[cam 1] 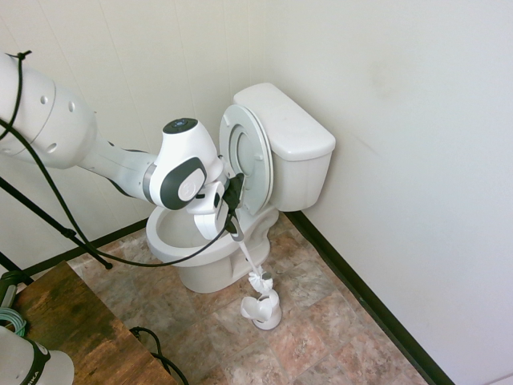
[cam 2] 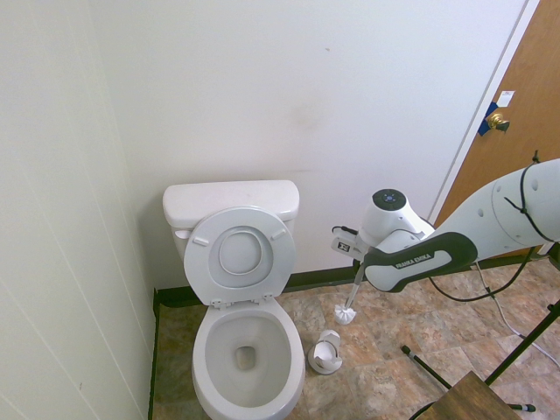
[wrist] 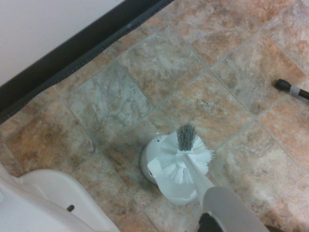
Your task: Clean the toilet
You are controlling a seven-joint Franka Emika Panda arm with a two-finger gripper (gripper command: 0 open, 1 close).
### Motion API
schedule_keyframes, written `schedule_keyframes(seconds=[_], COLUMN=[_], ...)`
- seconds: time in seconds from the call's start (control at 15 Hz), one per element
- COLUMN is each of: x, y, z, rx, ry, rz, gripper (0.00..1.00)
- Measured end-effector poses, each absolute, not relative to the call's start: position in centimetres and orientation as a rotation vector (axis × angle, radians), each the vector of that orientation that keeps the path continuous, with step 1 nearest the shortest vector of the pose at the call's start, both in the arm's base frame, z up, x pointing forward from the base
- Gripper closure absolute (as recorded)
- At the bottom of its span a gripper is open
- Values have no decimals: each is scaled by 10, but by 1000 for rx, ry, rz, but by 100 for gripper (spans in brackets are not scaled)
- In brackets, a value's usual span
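The pincer (cam 1: 233,218) is clenched on the handle of a toilet brush (cam 1: 259,278), whose bristle head hangs just above the white brush holder (cam 1: 263,311) on the tile floor (cam 1: 321,321). The toilet (cam 1: 210,258) stands beside the holder against the wall, its lid and seat raised.

We had the first exterior camera high up, looking down and across at the large glossy white ceramic toilet (cam 1: 256,176) from its side, with the white robot arm (cam 1: 96,152) entering from the left. The second exterior camera faced the toilet (cam 2: 241,289) from the front, from above, and there the arm (cam 2: 455,236) entered from the right. Both shared the small white plastic brush holder (cam 1: 262,310) (cam 2: 326,352) on the floor. The wrist camera looked steeply down, close above this holder (wrist: 164,169).
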State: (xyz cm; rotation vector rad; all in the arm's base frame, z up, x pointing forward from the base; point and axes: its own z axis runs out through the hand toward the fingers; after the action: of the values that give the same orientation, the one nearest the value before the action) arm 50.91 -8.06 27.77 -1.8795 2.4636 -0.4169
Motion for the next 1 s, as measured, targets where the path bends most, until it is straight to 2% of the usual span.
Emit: schedule_keyframes(seconds=[1.0], x=[565], y=[-90], z=[113], rx=[-1833], ry=[2600], rz=[-237], gripper=[100])
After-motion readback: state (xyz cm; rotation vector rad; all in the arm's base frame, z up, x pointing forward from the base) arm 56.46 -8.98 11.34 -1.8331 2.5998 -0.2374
